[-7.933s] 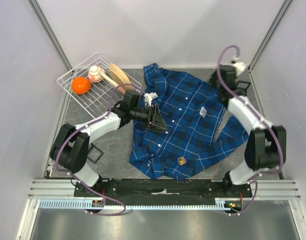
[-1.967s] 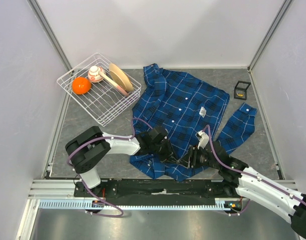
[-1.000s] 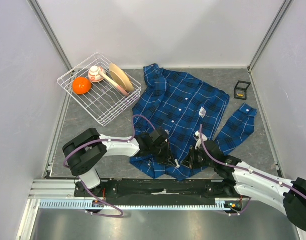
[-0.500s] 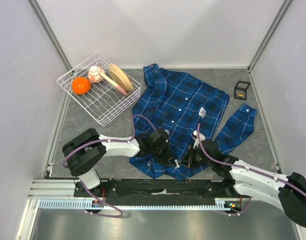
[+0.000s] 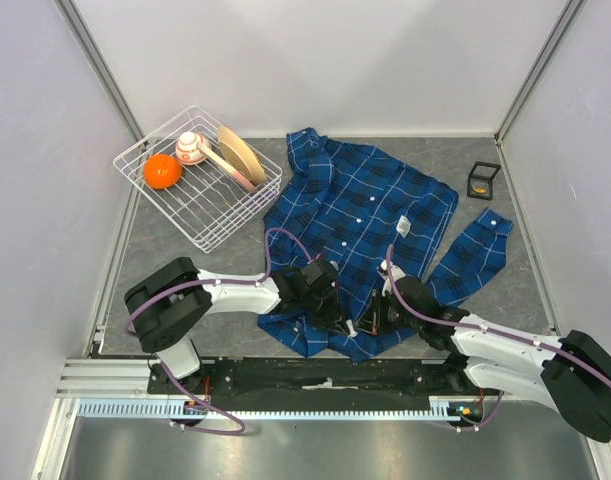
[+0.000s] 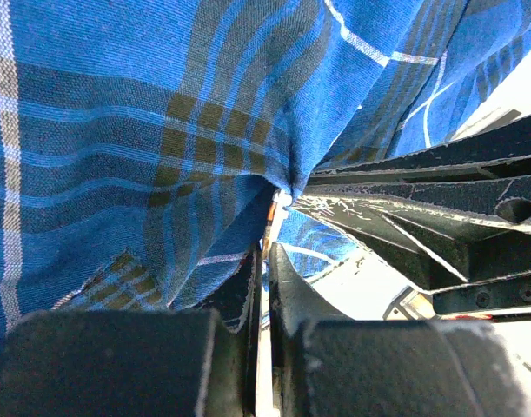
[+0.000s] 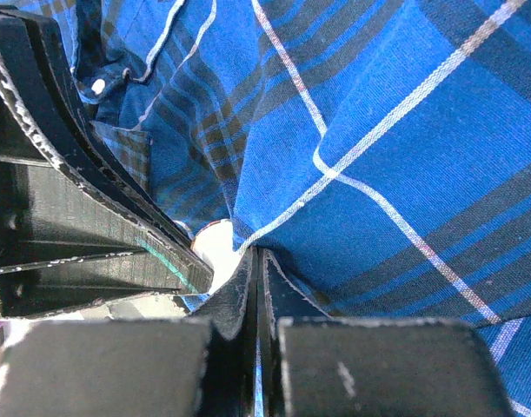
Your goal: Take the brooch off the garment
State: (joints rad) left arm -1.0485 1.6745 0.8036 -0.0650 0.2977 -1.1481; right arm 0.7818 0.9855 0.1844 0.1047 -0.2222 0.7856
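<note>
The garment (image 5: 355, 210), a blue plaid shirt, lies spread on the table. At its near hem my two grippers meet tip to tip. My left gripper (image 5: 342, 319) is shut on the edge of the brooch (image 6: 117, 130), and the cloth puckers at its tips (image 6: 265, 248). My right gripper (image 5: 371, 318) is shut on a fold of the cloth (image 7: 404, 130) at its tips (image 7: 256, 254). A small pale round thing (image 7: 215, 244) with a brownish rim sits just left of the right fingertips and is the brooch. In the top view the brooch shows as a small white thing between the gripper tips.
A white wire basket (image 5: 152, 134) at the back left holds an orange ball (image 5: 162, 171) and dishes. A small black box (image 5: 482, 179) stands at the back right. One sleeve (image 5: 470, 255) trails to the right. The right gripper's black fingers (image 6: 421, 234) fill the right of the left wrist view.
My right gripper has shut its jaws on the cloth and edged left towards the left gripper. The left gripper has come down and shut on the brooch.
</note>
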